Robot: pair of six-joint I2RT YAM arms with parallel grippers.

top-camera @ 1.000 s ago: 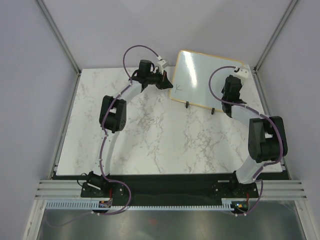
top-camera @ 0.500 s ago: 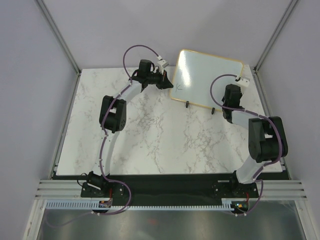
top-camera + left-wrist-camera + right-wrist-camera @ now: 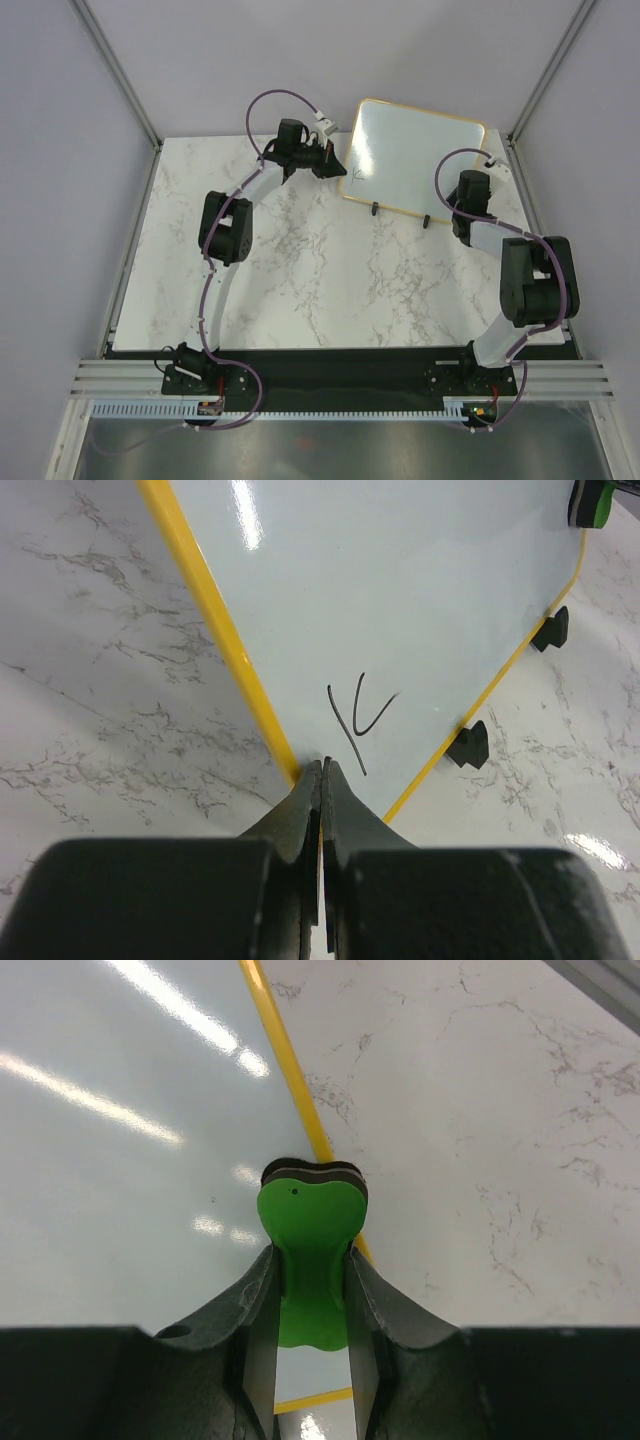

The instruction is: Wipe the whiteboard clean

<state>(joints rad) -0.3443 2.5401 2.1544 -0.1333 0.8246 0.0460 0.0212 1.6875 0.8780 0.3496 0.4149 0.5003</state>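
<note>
The whiteboard point(image 3: 410, 155) stands tilted at the back of the marble table on two black clip feet point(image 3: 467, 745). Its frame looks yellow in the wrist views. A small black mark point(image 3: 360, 715) sits near the board's lower left corner. My left gripper point(image 3: 338, 168) is shut on that corner's frame point(image 3: 322, 767). My right gripper point(image 3: 469, 184) is shut on the green eraser point(image 3: 312, 1225), which lies against the board at its right edge. The eraser also shows at the top right of the left wrist view point(image 3: 592, 502).
The marble tabletop point(image 3: 330, 270) reaches from the board to the arm bases. Grey walls and metal posts point(image 3: 545, 85) stand close behind and beside the board. The right arm's elbow point(image 3: 535, 280) hangs over the table's right edge.
My right gripper has slid the eraser from over the board's right part toward the near right, to the board's right edge. The left gripper and the board have not moved.
</note>
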